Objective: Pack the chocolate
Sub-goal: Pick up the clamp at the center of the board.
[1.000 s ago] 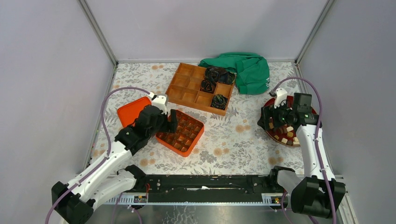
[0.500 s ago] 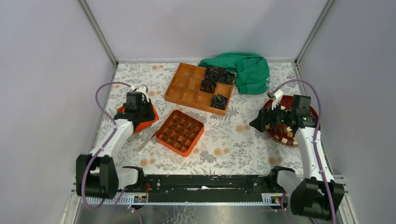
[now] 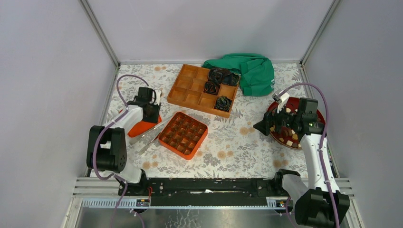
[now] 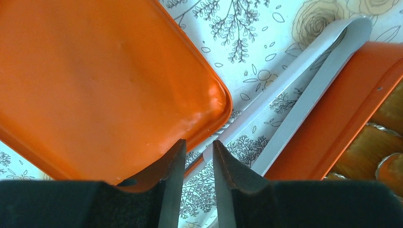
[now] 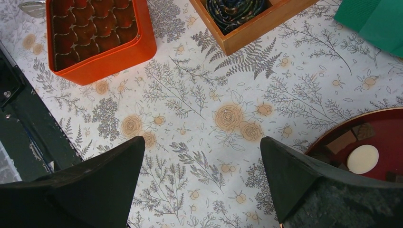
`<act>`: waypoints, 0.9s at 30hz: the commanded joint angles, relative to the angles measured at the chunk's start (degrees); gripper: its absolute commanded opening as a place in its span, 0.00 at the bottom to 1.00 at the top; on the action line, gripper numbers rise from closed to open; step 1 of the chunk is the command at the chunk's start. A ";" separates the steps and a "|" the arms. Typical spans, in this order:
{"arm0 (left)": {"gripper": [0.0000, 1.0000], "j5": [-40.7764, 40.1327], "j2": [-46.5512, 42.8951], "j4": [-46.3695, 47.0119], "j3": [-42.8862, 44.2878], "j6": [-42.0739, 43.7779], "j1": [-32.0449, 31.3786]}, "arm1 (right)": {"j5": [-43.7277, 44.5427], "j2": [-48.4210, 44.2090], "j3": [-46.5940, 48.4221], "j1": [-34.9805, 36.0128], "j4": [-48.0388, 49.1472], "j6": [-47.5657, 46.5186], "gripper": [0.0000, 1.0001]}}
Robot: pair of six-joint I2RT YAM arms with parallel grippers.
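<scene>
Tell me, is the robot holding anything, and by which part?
Nothing is held. The right tool gapes open above the table; the left tool, barely open, hovers empty over the lid and tongs.

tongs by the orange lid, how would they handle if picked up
The tongs look like thin smooth metal, so probably stiff, springy and slippery in a pinch. They lie flat on the tablecloth, so getting under them may be hard. Long and narrow: gripped near one end, they would likely tilt.

Green cloth (image 3: pixel 252 73), wooden divided box (image 3: pixel 189 87) holding black crinkled bundles (image 3: pixel 211 88), metal tongs (image 4: pixel 309 97)
</scene>
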 commanded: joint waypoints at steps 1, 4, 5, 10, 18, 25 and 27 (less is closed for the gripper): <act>0.35 1.67 1.20 -1.07 0.71 2.92 -0.39 | -2.02 -0.47 0.04 -0.08 0.89 0.03 1.00; 0.40 2.09 2.48 -1.12 0.84 2.90 -0.50 | -1.68 -0.34 0.06 -0.08 0.84 -0.11 1.00; 0.40 2.13 2.82 -1.22 0.88 2.94 -0.45 | -1.68 -0.26 0.05 -0.08 0.84 -0.10 1.00; 0.41 2.80 1.96 -1.53 0.93 2.77 -0.95 | -1.41 0.33 0.12 -0.08 0.80 -0.03 1.00; 0.45 3.31 -5.01 -1.07 -0.12 0.87 -1.18 | -1.01 0.95 0.05 -0.08 0.70 -0.02 1.00; 0.47 3.53 -1.83 -1.73 -0.60 0.94 -1.28 | -0.81 1.66 0.05 -0.08 0.57 -0.11 1.00; 0.45 3.26 -0.28 -2.35 -0.08 1.07 -1.52 | -0.79 1.86 0.09 -0.08 0.51 -0.16 1.00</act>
